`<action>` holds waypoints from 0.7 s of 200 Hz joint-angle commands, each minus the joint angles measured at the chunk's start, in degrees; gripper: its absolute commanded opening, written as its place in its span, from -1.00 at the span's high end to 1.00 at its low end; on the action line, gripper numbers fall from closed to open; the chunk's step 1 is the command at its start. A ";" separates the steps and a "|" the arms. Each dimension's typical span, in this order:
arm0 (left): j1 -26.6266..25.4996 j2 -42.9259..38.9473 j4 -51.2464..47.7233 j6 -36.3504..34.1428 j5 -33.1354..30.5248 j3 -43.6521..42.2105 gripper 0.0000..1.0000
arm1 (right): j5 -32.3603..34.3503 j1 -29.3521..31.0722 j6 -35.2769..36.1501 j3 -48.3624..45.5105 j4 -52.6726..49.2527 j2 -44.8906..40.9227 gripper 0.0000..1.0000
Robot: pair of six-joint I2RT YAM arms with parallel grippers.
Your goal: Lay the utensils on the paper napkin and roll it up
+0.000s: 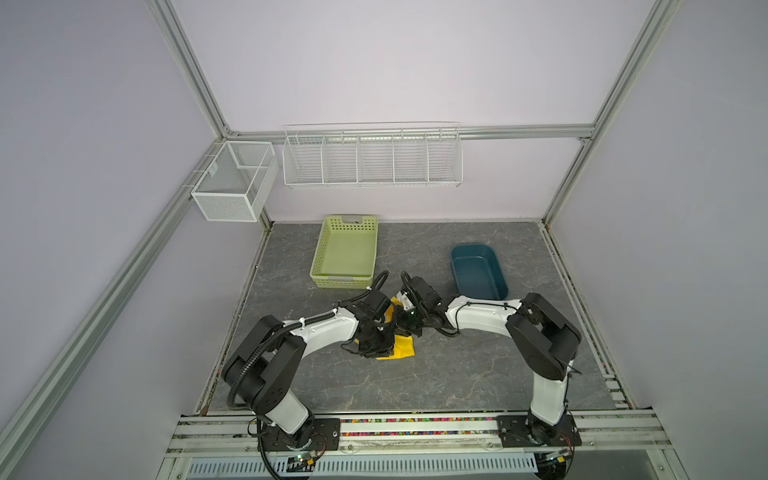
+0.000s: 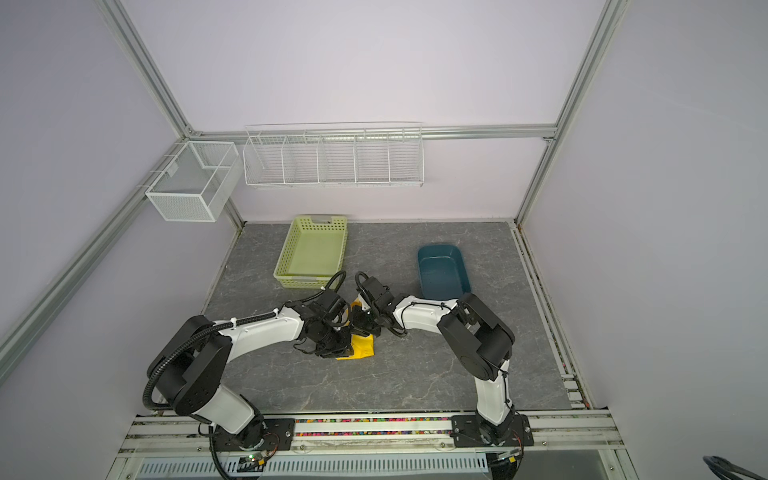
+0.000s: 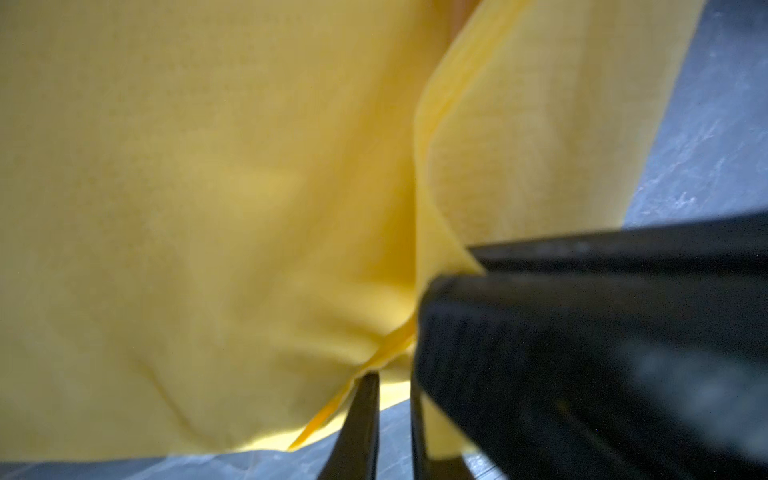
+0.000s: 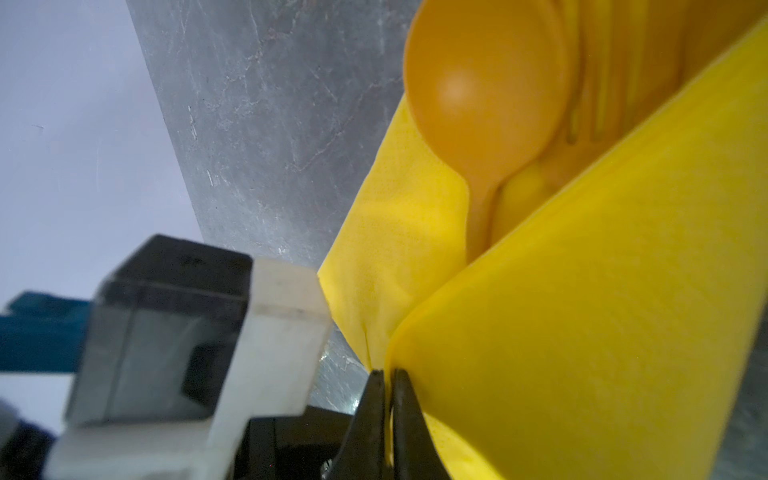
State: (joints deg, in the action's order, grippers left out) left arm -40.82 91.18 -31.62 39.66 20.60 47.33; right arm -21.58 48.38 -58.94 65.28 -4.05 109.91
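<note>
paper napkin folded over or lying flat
folded over: in the right wrist view the paper napkin wraps up around the spoon, and the right gripper fingers pinch its edge

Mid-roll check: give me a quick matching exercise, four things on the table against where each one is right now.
Things:
1. thin yellow paper napkin
2. round-bowled orange plastic spoon
3. slotted light-green plastic basket
4. dark blue rounded plastic tub

Places:
A. at the back of the table, left of centre
B. inside the napkin's fold
C. right of the basket, apart from it
D. mid-table, an edge pinched by the right gripper

Pairs: 1-D, 2-B, 3-A, 4-C.
</note>
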 commanded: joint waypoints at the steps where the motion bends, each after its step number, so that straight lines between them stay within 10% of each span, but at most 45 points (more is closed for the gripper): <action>1: -0.77 -3.54 -0.13 -0.58 -0.81 -0.05 0.66 | 4.39 0.70 -1.01 -1.56 -1.21 2.60 0.78; 140: 5.84 -6.78 -0.57 -2.42 -0.61 -5.75 0.74 | 5.13 0.83 0.95 -0.49 -1.04 1.10 0.79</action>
State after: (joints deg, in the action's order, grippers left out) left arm -35.14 83.31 -33.43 38.24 18.57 42.52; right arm -16.97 48.90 -57.84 64.82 -5.23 110.85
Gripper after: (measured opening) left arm 0.134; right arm 0.105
